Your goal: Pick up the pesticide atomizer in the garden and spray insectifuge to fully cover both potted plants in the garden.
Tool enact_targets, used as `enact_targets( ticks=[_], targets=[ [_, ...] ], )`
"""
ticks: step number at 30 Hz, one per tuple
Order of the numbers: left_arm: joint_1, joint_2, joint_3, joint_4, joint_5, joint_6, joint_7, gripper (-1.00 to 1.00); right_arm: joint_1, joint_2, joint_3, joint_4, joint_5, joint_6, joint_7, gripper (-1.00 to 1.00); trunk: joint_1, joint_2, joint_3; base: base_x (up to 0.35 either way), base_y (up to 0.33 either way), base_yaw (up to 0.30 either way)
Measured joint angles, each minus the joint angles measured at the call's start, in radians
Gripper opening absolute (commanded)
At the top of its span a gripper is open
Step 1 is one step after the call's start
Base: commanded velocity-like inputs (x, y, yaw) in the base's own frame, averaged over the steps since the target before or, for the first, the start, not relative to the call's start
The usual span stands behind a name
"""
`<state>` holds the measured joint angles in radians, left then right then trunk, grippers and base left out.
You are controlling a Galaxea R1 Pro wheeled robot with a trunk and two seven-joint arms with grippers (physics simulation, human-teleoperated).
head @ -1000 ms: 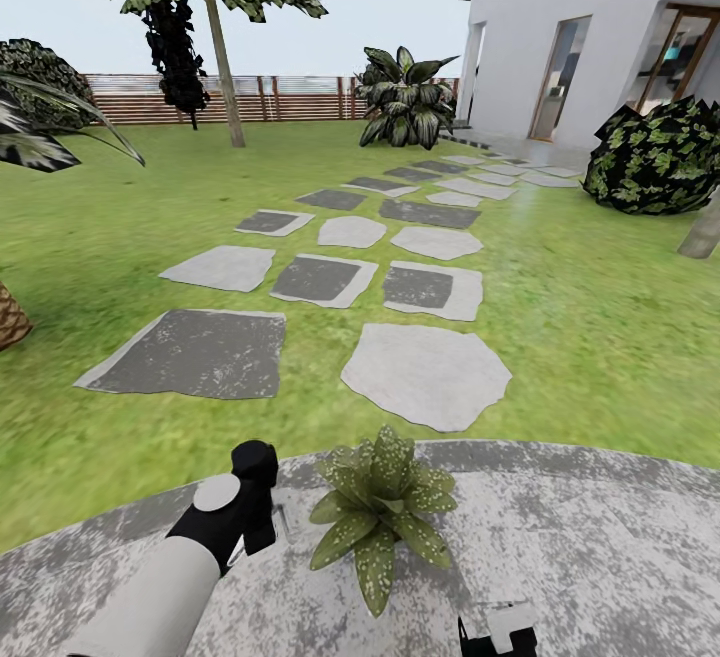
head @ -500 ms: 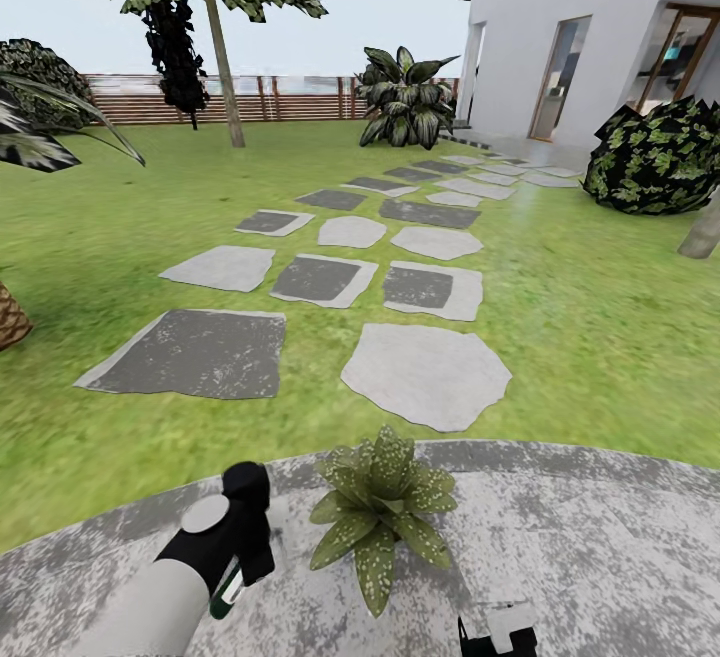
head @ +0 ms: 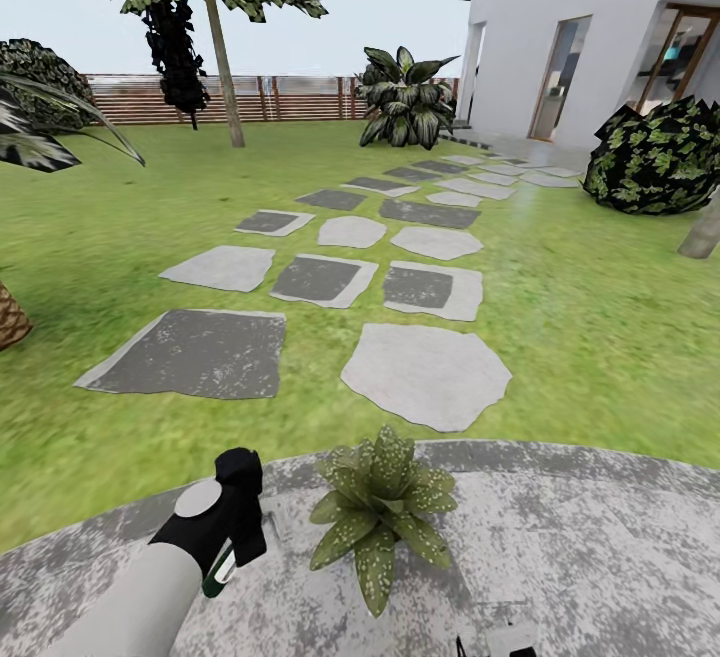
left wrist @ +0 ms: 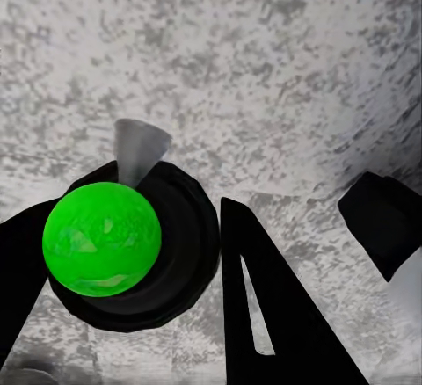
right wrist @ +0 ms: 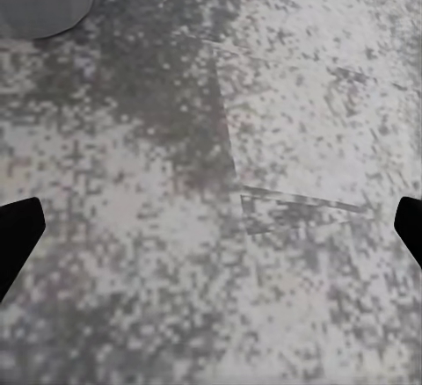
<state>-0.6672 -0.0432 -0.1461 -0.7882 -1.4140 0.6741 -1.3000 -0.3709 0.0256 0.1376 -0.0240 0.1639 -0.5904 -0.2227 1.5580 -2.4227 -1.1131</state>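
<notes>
One potted plant (head: 380,515) sits low in the centre of the head view, a rosette of speckled green leaves on the round grey speckled patio (head: 560,547). Just beside it, toward the lower left of the frame, the left hand (head: 232,537) hangs at the end of a pale forearm, pointing down at the paving; a sliver of green and white shows under its black casing.

Seen from the left wrist camera, the pesticide atomizer (left wrist: 119,240) stands between the left hand's black fingers (left wrist: 264,306): a bright green ball on top, a wide dark round body under it, and a pale grey cone-shaped nozzle sticking out toward the paving. One finger runs close along the dark body on the right of that frame and another dark finger edge lies against it at the left, so the fingers are closed in around the bottle and appear to hold it.

At the bottom edge of the head view, right of centre, a small part of the right hand (head: 495,642) peeks in. In the right wrist view its two black fingertips (right wrist: 18,227) sit at the far left and far right edges of the frame, spread wide with nothing between them but speckled paving; a grey rounded shape fills the upper left corner.

Beyond the patio, grey stepping stones (head: 425,372) cross the lawn (head: 600,337) toward a white house (head: 580,27), with a slatted wooden fence (head: 290,97) in the upper left.
</notes>
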Motion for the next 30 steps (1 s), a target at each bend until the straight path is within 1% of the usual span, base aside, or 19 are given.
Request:
enact_targets(
  ticks=[1, 5, 9, 10, 13, 14, 15, 16, 17, 22, 26, 30],
  targets=[
    [0.000, 0.002, -0.001, 0.001, 0.000, 0.000, 0.000, -1.00, 0.000, 0.000, 0.000, 0.000, 0.000, 0.000, 0.000, 1.00, 0.000, 0.000, 0.000, 0.000, 0.000, 0.000],
    [-0.015, -0.012, -0.003, -0.005, 0.002, 0.001, -0.001, -1.00, 0.001, 0.000, 0.000, 0.001, 0.000, 0.001, 0.000, 1.00, 0.000, 0.000, 0.000, 0.000, 0.000, 0.000],
    [-0.045, -0.015, -0.005, -0.010, -0.001, 0.004, -0.001, -1.00, 0.032, 0.003, 0.000, 0.001, 0.000, 0.004, 0.001, 1.00, 0.000, 0.000, 0.000, 0.020, 0.000, 0.000],
    [-0.045, -0.015, -0.006, -0.007, -0.001, 0.004, 0.000, -1.00, 0.036, 0.000, -0.001, 0.000, 0.000, 0.004, 0.001, 1.00, 0.000, 0.000, 0.000, 0.164, 0.000, 0.000],
    [-0.041, -0.015, -0.011, 0.000, -0.003, 0.005, 0.000, -1.00, 0.040, 0.004, 0.000, 0.000, 0.000, 0.005, 0.001, 1.00, 0.000, 0.000, 0.000, 0.187, 0.000, 0.000],
    [-0.039, -0.015, -0.014, 0.001, -0.011, 0.005, 0.000, -1.00, 0.040, 0.005, 0.000, 0.000, -0.001, 0.005, 0.001, 1.00, 0.000, 0.000, 0.000, 0.061, 0.000, 0.000],
    [-0.038, -0.013, -0.019, 0.002, -0.030, 0.004, 0.000, -1.00, 0.040, 0.005, 0.000, 0.000, -0.001, 0.005, 0.001, 1.00, 0.000, 0.000, 0.000, 0.025, 0.000, 0.000],
    [-0.037, -0.011, -0.022, 0.002, -0.058, 0.004, 0.001, -1.00, 0.040, 0.005, 0.000, 0.000, -0.001, 0.005, 0.001, 1.00, 0.000, 0.000, 0.000, 0.008, 0.000, 0.000],
    [-0.037, -0.010, -0.023, 0.002, -0.076, 0.004, 0.001, -1.00, 0.040, 0.005, 0.000, 0.000, 0.000, 0.005, 0.002, 1.00, 0.000, 0.000, 0.000, 0.005, 0.000, 0.000],
    [-0.036, -0.008, -0.020, 0.002, -0.085, 0.005, 0.002, -1.00, 0.043, 0.005, 0.000, 0.001, 0.000, 0.005, 0.001, 1.00, 0.000, 0.000, 0.000, 0.001, 0.000, 0.000],
    [-0.040, -0.008, -0.019, -0.004, -0.087, 0.006, 0.002, -1.00, 0.068, 0.003, -0.001, 0.000, -0.002, 0.004, -0.001, 1.00, 0.000, 0.000, 0.000, 0.004, 0.002, 0.000],
    [-0.041, -0.007, -0.020, 0.001, -0.088, 0.006, 0.007, -1.00, 0.074, 0.001, 0.000, 0.000, -0.001, 0.004, 0.000, 1.00, 0.000, 0.000, 0.000, 0.108, 0.172, -0.011]
  ],
)
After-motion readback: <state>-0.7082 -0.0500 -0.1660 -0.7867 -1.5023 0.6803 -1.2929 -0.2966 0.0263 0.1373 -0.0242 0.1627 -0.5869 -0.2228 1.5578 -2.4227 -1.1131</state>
